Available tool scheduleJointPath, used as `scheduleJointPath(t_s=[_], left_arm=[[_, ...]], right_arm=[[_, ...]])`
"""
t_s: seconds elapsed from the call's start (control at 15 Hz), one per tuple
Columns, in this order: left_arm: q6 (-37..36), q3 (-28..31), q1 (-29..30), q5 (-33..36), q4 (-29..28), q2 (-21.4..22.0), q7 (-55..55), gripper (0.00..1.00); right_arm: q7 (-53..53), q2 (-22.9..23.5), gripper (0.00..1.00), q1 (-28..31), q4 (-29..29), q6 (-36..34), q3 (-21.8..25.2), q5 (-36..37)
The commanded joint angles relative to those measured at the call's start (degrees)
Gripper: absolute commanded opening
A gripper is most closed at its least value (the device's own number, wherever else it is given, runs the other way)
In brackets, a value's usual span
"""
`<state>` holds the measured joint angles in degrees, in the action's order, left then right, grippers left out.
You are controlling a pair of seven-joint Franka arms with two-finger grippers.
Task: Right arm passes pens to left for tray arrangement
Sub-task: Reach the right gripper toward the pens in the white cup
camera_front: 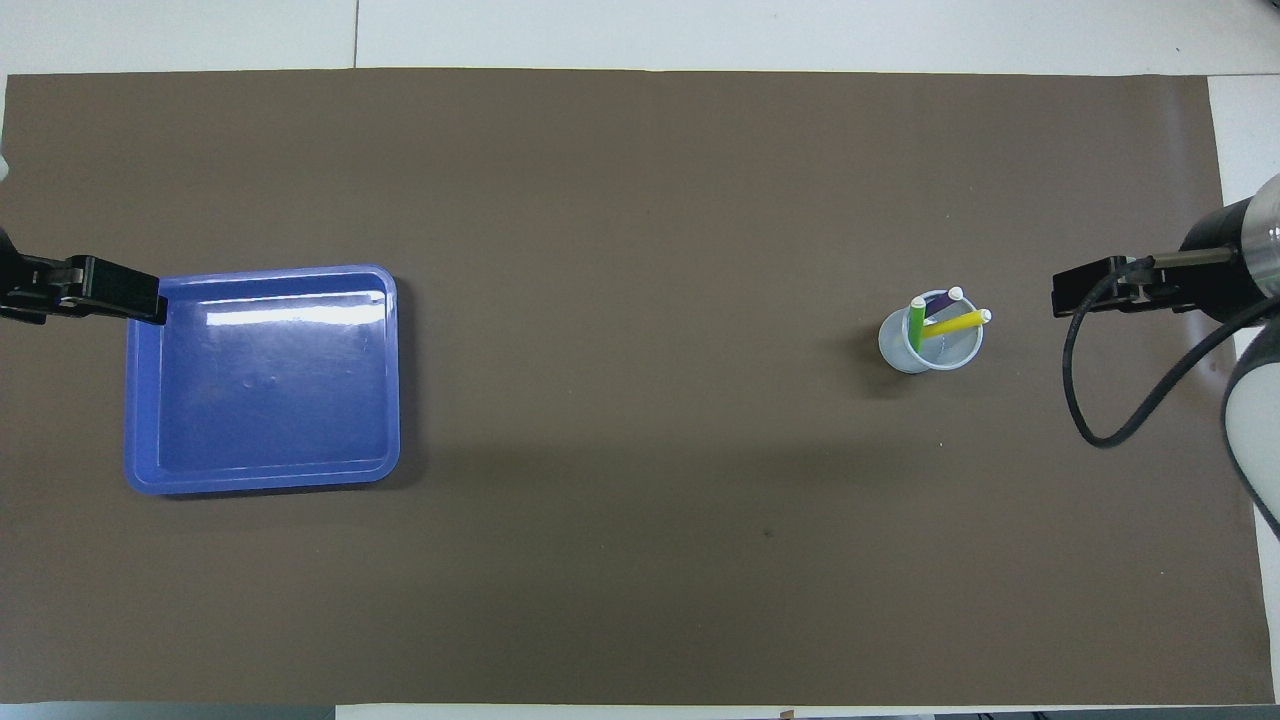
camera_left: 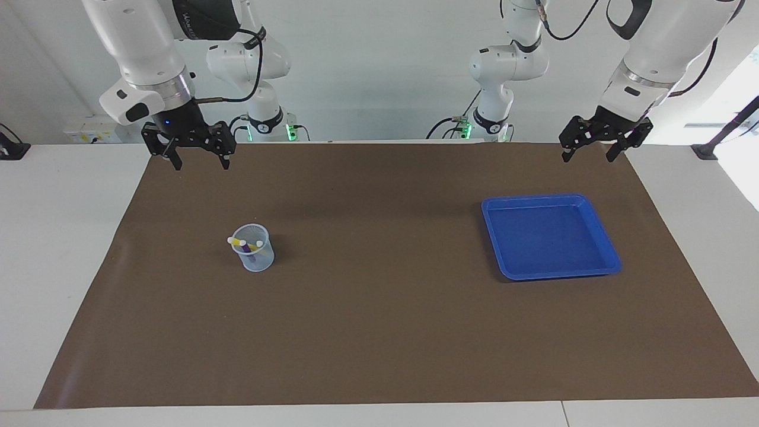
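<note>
Three pens stand tips up in a small translucent pale-blue cup (camera_left: 253,254) (camera_front: 930,348) on the brown mat, toward the right arm's end: green (camera_front: 916,328), purple (camera_front: 940,306), yellow (camera_front: 955,323). The blue square tray (camera_left: 548,237) (camera_front: 260,390) lies empty toward the left arm's end. My right gripper (camera_left: 200,161) (camera_front: 1075,297), with its blue light, hangs open and empty in the air over the mat at its own end, apart from the cup. My left gripper (camera_left: 590,157) (camera_front: 125,295) hangs open and empty over the mat by the tray's corner.
The brown mat (camera_left: 379,332) covers most of the white table. A black cable (camera_front: 1110,400) loops down from the right arm's wrist. Both arm bases stand at the robots' edge of the table.
</note>
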<state>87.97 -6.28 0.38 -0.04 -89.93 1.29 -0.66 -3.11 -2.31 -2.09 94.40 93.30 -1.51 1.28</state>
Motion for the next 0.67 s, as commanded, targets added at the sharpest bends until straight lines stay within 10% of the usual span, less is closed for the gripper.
scheduleJointPath(t_s=[0.0, 0.6], left_arm=[[-1.1, 0.4, -0.4, 1.2, 0.5, 0.0, 0.5, 1.0], [-1.4, 0.4, -0.3, 1.2, 0.4, 0.1, 0.5, 1.0]], right_arm=[[-0.4, -1.4, 1.0, 0.1, 2.1, 1.1, -0.1, 0.1], [-1.7, -1.5, 1.0, 0.1, 1.9, -0.1, -0.1, 0.1]])
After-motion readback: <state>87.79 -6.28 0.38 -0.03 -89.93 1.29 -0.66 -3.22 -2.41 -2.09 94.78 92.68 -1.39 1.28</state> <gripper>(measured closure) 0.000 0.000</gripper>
